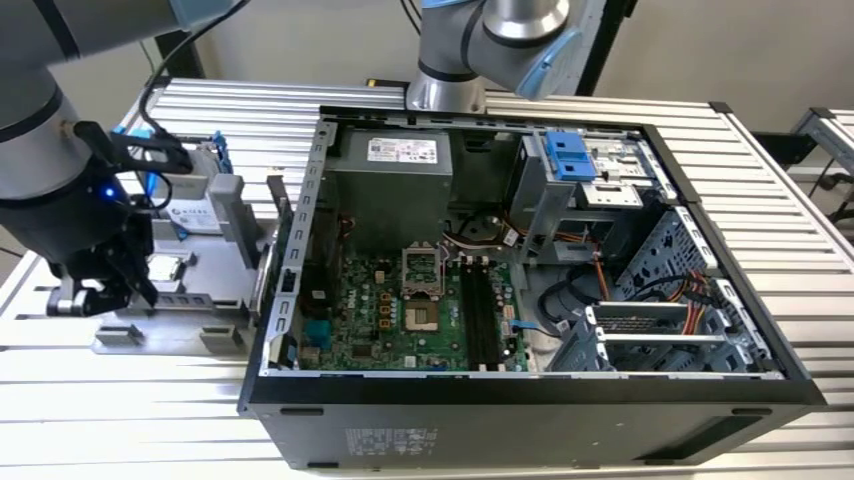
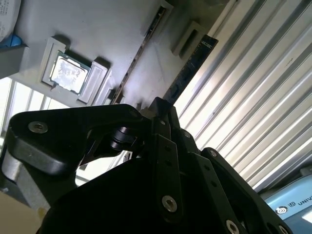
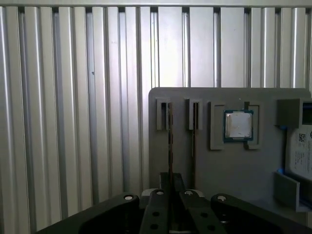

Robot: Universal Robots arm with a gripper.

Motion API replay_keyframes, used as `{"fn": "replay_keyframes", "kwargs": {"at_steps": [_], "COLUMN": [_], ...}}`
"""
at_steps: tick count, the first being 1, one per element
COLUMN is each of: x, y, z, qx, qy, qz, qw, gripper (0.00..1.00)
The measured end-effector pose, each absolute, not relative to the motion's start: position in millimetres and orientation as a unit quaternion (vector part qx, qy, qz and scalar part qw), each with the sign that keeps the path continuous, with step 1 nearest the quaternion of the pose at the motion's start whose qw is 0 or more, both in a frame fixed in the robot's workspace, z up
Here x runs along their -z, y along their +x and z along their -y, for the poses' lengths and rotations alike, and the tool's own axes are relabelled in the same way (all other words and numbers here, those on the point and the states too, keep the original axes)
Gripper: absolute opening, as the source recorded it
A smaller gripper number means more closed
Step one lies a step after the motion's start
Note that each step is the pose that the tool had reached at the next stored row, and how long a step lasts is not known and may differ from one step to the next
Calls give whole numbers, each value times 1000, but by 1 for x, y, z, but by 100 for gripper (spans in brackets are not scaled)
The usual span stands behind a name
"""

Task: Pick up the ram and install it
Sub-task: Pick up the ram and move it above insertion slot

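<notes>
Beside the open computer case (image 1: 534,400), my gripper (image 3: 170,176) is at the grey parts tray (image 3: 229,170).
In the first wrist view its fingers pinch the ram (image 3: 170,141), which is lifted clear of its tray slot. A second stick (image 3: 194,131) stands just beside it, and the processor chip (image 3: 238,125) is near.

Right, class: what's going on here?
A robot arm holds one ram stick, which is lifted clear of its slot in a grey holder beside a processor chip. The open computer case sits to the exterior view's right of the holder, and the stick is not in it.
</notes>
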State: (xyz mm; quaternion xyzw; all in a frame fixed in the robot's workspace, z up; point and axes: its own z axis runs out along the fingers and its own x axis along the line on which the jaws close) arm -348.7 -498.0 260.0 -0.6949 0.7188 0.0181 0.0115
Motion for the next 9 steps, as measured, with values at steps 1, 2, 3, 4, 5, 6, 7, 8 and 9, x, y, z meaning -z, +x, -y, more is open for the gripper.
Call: {"fn": "replay_keyframes", "kwargs": {"at_steps": [1,2,3,4,5,6,7,8,9], "x": [-261,-261,-262,-262,-263,-263,-264,-265,-265], "y": [-349,-349,-349,-349,-349,-349,-349,-349,-349], "z": [498,498,498,498,498,498,498,498,498], "qx": [-18,-18,-18,-18,-18,-18,-18,-18,-18], "qy": [-695,-695,-695,-695,-695,-695,-695,-695,-695], "qz": [-719,-719,-719,-719,-719,-719,-719,-719,-719], "qw": [11,11,11,11,11,11,11,11,11], "gripper": [0,0,0,0,0,0,0,0,0]}}
